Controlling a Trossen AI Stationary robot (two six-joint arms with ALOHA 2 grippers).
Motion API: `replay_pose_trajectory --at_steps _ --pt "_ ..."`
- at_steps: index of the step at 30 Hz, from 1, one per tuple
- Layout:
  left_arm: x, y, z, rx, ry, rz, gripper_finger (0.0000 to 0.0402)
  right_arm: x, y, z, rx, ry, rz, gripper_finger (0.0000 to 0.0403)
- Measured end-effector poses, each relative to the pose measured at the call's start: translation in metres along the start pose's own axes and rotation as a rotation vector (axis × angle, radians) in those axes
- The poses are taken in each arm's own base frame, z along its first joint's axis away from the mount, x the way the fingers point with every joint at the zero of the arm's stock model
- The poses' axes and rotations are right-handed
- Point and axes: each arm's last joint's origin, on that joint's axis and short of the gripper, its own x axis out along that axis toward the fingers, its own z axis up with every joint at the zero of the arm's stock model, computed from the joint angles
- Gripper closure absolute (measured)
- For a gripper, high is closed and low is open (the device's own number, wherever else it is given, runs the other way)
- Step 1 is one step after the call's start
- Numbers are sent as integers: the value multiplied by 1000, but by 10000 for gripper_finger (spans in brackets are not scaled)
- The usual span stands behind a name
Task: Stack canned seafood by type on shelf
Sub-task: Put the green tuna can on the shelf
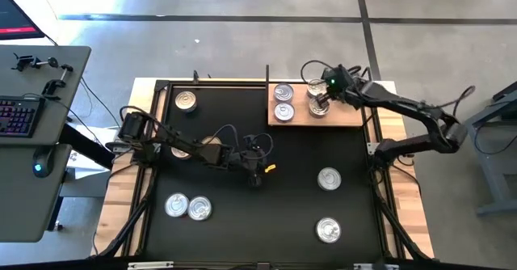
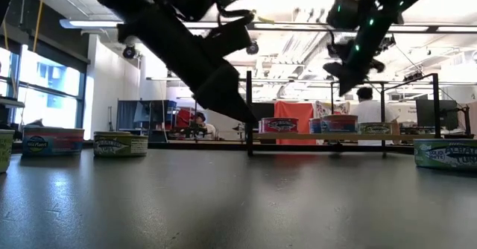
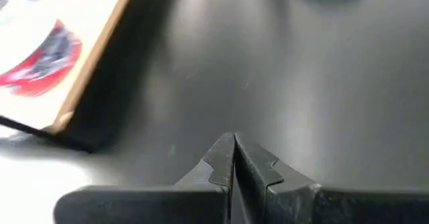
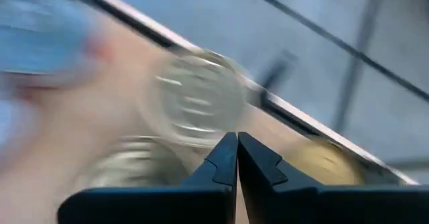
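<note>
The light-brown wooden shelf [image 1: 347,116] lies at the table's far right. On it stand two silver-topped tins [image 1: 283,91] [image 1: 283,111] and, to their right, two more [image 1: 317,87] [image 1: 321,108]. My right gripper [image 1: 323,100] hovers above this right pair, shut and holding nothing; in its wrist view the shut fingertips [image 4: 236,138] point down over blurred tin lids [image 4: 201,100]. In the low view it [image 2: 344,81] hangs clear above the shelf's tins [image 2: 339,124]. My left gripper [image 1: 257,175] is shut [image 3: 234,140], low over the table's middle.
Loose tins sit on the black table: one far left [image 1: 186,101], two part-hidden under the left arm [image 1: 182,150], a pair near left [image 1: 176,205] [image 1: 199,208], two on the right [image 1: 329,178] [image 1: 328,230]. A black frame post [image 2: 249,115] stands at the shelf's left end.
</note>
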Motion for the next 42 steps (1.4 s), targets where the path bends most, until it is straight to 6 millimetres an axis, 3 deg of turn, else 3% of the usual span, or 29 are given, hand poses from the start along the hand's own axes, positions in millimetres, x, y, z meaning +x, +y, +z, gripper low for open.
replay_pose_trajectory --at_steps 5,11,14,17,20,25,31,35,42 --pt "-35 4 -1 20 113 160 397 -31 58 -17 -68 -199 294 399" --pt "-99 8 -8 4 249 236 397 -52 124 -71 -116 -383 639 399" --pt "-126 8 -22 2 326 242 396 -58 141 -99 -173 -452 754 399" --pt "-139 6 -44 27 353 225 383 -60 150 -120 -170 -508 794 399" --pt "-140 6 -64 3 329 183 354 -60 154 -130 -153 -540 788 399" --pt "-122 17 -94 -63 313 130 298 -62 159 -135 -167 -540 804 399" --pt "-106 32 -107 -4 322 122 276 -66 162 -138 -153 -531 829 399" --pt "-101 37 -104 -19 331 52 293 -71 164 -142 -163 -529 852 399" --pt "-95 30 -89 -114 200 -124 394 -76 166 -147 -180 -529 878 399"
